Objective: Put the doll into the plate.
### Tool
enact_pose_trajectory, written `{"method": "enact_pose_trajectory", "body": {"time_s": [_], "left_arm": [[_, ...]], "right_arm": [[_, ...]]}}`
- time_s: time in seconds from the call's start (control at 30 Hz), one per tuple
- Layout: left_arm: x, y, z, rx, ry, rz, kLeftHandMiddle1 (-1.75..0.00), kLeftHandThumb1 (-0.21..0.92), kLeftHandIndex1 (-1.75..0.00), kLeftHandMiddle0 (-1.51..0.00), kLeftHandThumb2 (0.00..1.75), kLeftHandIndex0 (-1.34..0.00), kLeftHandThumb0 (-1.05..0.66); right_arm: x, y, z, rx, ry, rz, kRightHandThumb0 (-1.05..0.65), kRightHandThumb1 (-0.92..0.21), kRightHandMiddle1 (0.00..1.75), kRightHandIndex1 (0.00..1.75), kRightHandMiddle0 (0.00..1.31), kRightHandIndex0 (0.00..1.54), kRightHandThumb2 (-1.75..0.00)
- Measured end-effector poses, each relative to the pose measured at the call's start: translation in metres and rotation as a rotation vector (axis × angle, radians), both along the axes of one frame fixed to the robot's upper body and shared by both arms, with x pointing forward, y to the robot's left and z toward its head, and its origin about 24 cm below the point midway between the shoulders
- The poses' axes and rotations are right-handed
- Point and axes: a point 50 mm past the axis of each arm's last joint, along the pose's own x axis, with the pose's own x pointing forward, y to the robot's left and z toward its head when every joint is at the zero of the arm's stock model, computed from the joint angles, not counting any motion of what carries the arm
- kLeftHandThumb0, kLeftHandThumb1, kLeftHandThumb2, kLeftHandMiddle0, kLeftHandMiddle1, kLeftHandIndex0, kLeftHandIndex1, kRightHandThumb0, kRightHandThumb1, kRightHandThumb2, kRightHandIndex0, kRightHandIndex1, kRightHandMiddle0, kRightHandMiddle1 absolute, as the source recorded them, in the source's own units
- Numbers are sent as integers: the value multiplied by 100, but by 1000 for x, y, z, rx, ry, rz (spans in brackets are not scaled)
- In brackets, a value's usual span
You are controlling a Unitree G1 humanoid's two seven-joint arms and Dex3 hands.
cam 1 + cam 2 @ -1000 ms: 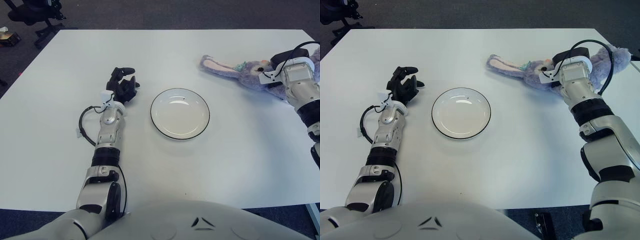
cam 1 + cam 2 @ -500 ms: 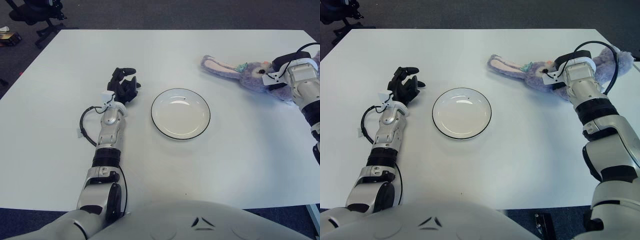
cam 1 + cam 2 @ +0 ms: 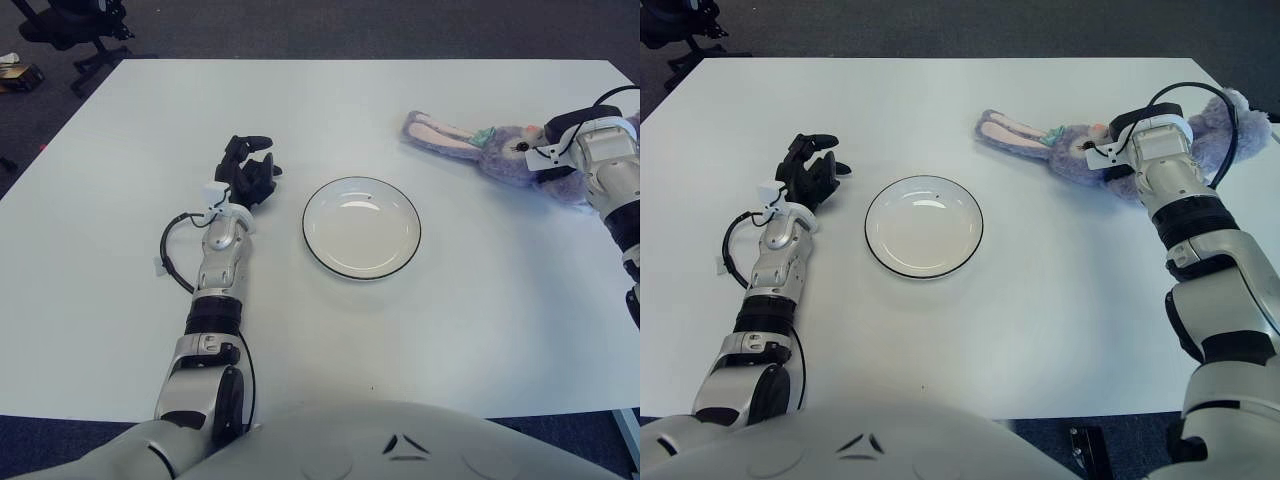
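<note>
Now you are reaching for the doll (image 3: 1080, 150).
Right hand (image 3: 1130, 135) (grip hidden, cannot tell) is covering its soft, light body; take the torso, not floppy ears.

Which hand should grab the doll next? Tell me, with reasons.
Right. The right hand is already over the doll at the table's right side; the left hand rests left of the empty plate.
</note>
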Motion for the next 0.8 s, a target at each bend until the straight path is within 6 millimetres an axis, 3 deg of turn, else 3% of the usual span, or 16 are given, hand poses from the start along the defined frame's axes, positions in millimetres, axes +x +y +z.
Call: {"method": "enact_pose_trajectory", "body": {"time_s": [0.1,0.17,0.23,0.27,0.3,0.43,0.6,0.8], "left_arm": [[0,0,0,-1,-3,0,-153,68,-138,-58,68,-40,-1],[0,0,0,-1,-7,1,-153,68,-138,-58,68,-40,-1],[0,0,1,-1,-10,1,-153,68,-138,-58,68,-40,-1],[0,0,1,-1,-11,1,-153,68,-138,-58,68,-40,-1],[0,0,1,-1,-12,2,-153,68,-138,-58,68,-40,-1],[0,0,1,-1,-15,2,-153,68,-138,-58,68,-40,-1],[0,0,1,-1,-19,3,-153,68,-138,-58,68,-40,-1],[-1,0,1,-1,-17,3,-153,68,-138,-58,68,-40,-1]], "right_arm": [[0,-3,-1,5,-18,-14,-41,-91,93,175,71,68,-7],[1,-5,-1,11,-46,-31,-39,-92,109,175,69,70,-8],[1,-6,-2,18,-77,-44,-38,-91,119,175,68,72,-9],[1,-6,-2,24,-93,-48,-38,-87,122,175,68,72,-18],[1,-7,-2,32,-120,-51,-39,-77,130,175,66,74,-39],[0,-9,-4,67,-215,-38,-41,-54,158,175,57,78,-89],[-4,-17,-10,112,-295,-15,-42,-48,171,175,51,79,-107],[-7,-23,-15,180,-344,22,-42,-46,174,175,49,79,-112]]}}
